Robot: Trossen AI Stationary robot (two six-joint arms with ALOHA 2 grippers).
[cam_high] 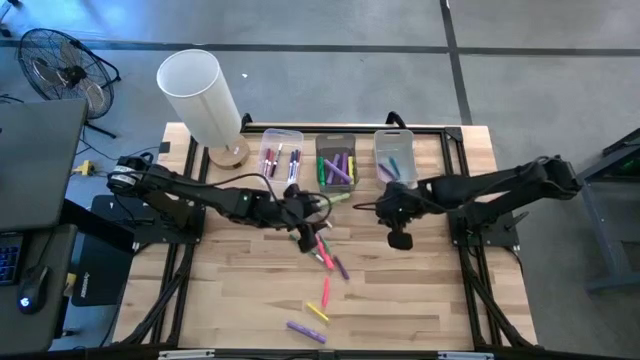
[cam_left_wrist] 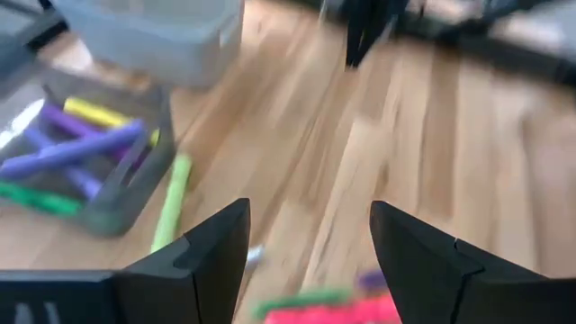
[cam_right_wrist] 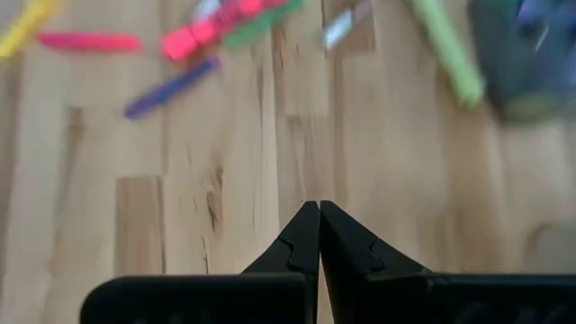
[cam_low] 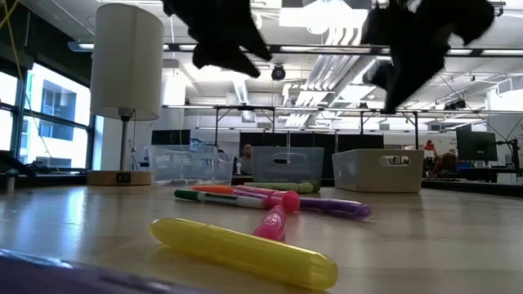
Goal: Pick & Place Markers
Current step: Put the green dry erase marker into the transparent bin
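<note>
Markers (cam_high: 326, 256) lie scattered on the bench (cam_high: 240, 290), in a loose line running from its middle toward the near edge: a cluster of red, green and pink ones just near of the left gripper (cam_high: 303, 213), a purple one (cam_high: 341, 267) beside them, a pink one (cam_high: 325, 292) and a yellow one (cam_high: 316, 313) farther near, and a purple one (cam_high: 305, 331) closest to the near edge. One green marker (cam_left_wrist: 171, 203) lies on the wood just outside the middle bin (cam_high: 336, 161). More markers sit inside three clear bins along the far edge: the left bin (cam_high: 281, 152) holds red, black and blue ones, the middle bin purple, yellow and green ones, and the right bin (cam_high: 394, 152) a few.

Left gripper hangs above the bench over the far end of the scatter, its fingers (cam_left_wrist: 211, 252) part open with nothing between them. Right gripper (cam_high: 400, 238) hangs over bare wood to the right of the markers, fingers (cam_right_wrist: 301, 238) pressed together and holding nothing.

From the low view, a purple marker lies nearest, with yellow, pink, green and purple ones behind it. A white lamp (cam_high: 205, 100) stands at the far left corner of the bench, and a fan (cam_high: 62, 68) stands on the floor beyond.
</note>
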